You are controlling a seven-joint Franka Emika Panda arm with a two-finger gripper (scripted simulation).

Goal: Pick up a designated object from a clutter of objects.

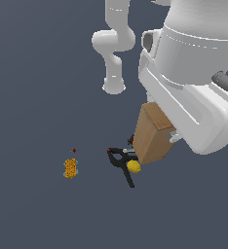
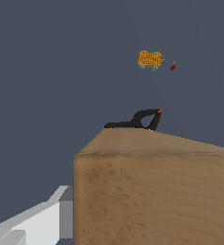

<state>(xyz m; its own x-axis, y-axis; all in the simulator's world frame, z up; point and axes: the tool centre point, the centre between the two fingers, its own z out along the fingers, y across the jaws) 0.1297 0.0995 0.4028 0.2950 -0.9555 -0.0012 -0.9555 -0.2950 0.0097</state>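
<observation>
- Flat ground (image 1: 33,209) of 1 plain colour, a dull slate grey with a blue cast, filling both views edge to edge.
- No seams, tiles or texture anywhere on it.
- Same grey backdrop (image 2: 47,72) in the wrist view.
- Soft, even light; faint shading only, slightly darker toward the corners of the exterior view.

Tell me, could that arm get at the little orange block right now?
Probably not: the gripper seems occupied with the brown box. The orange block lies apart in the open, so nothing else blocks it.
</observation>
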